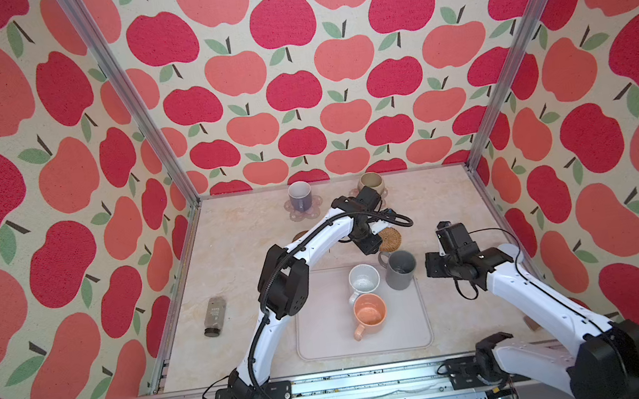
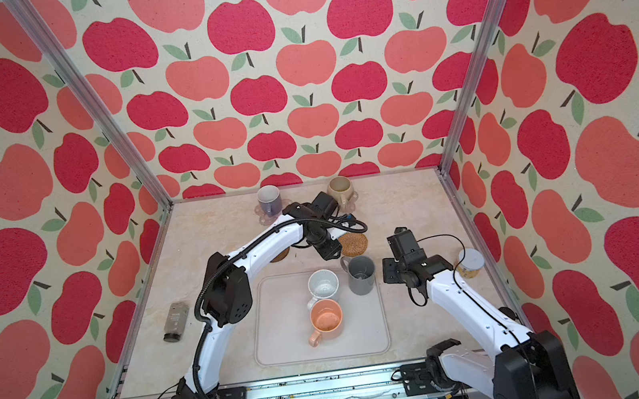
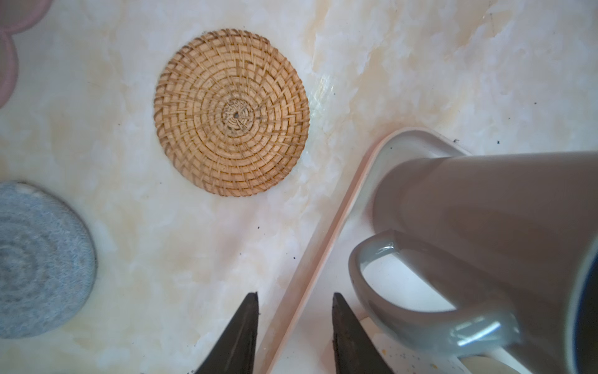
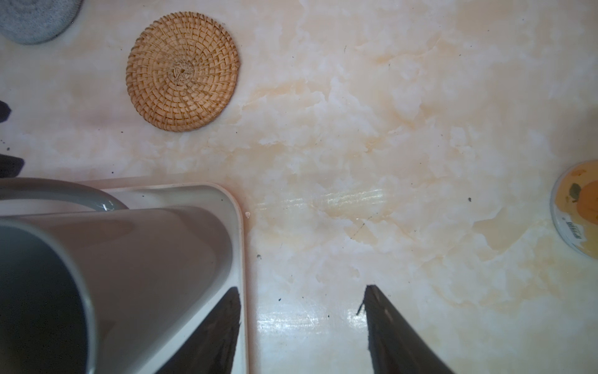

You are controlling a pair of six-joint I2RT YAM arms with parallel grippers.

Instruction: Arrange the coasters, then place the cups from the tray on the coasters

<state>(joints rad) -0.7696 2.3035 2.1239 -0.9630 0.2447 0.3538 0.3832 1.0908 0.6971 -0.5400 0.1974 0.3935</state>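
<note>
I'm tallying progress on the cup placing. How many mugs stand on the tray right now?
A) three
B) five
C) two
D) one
A: the white mug, the peach-orange mug and the dark grey mug stand on the tray, while the lavender-grey mug and the beige mug stand off it at the back of the table.

Walls (image 1: 294, 86): three sides, cream fabric printed with red and coral apples, green leaves, dark stems.
Corner posts (image 1: 137, 107): silver aluminium profiles at both back corners.
Tabletop (image 1: 239, 240): pale cream marble pattern, glossy, dark specks.
Front rail (image 1: 355, 386): metal, slotted duct below.
Light: soft, even, faint glare on tabletop.
</note>
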